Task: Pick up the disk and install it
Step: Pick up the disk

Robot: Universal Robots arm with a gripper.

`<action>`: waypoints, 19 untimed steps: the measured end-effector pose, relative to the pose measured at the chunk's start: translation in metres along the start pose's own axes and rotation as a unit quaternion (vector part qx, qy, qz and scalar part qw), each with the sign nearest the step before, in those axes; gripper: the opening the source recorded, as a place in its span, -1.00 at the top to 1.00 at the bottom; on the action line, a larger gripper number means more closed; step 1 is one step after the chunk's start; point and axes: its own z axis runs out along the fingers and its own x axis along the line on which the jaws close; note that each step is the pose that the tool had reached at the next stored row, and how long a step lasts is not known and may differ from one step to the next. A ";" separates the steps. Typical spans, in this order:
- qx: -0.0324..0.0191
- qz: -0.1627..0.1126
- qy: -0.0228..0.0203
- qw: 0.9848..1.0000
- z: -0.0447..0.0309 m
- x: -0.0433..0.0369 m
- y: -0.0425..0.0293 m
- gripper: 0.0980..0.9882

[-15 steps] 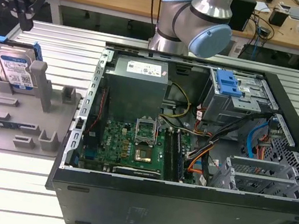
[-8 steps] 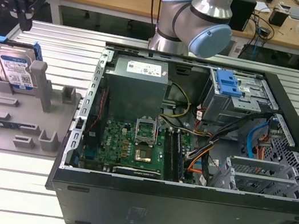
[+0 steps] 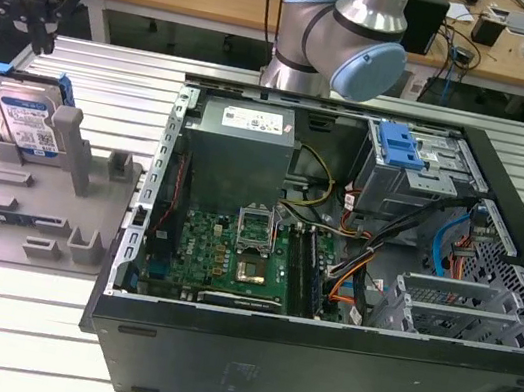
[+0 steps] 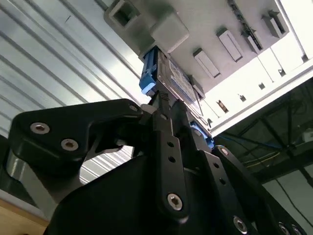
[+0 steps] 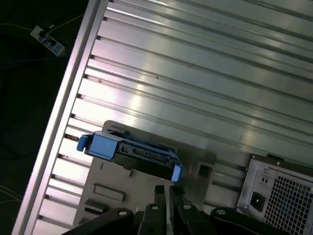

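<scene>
The disk (image 3: 28,114) stands on edge in a grey holder (image 3: 31,211) at the exterior view's left, its blue-and-white label facing the camera and a blue carrier framing it. My gripper (image 3: 42,38) hangs just above the disk's top edge, apart from it. In both wrist views the disk (image 5: 132,152) (image 4: 171,73) lies straight ahead of the gripper (image 5: 166,192) (image 4: 164,100). The black fingers (image 5: 174,193) sit close together, shut, with nothing between them.
An open computer case (image 3: 313,368) lies on the slatted metal table (image 3: 82,63) at the exterior view's right, with a power supply (image 3: 241,142), a motherboard (image 3: 232,252) and a grey drive cage with a blue latch (image 3: 400,144). The arm's base (image 3: 331,36) stands behind the case.
</scene>
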 end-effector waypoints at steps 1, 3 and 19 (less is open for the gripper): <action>0.000 -0.015 0.002 1.000 0.0001 0.0003 0.0001 0.56; -0.001 -0.027 0.004 1.000 0.0003 0.0005 0.0001 0.29; 0.001 -0.098 0.014 0.995 0.0032 0.0135 0.0045 -0.03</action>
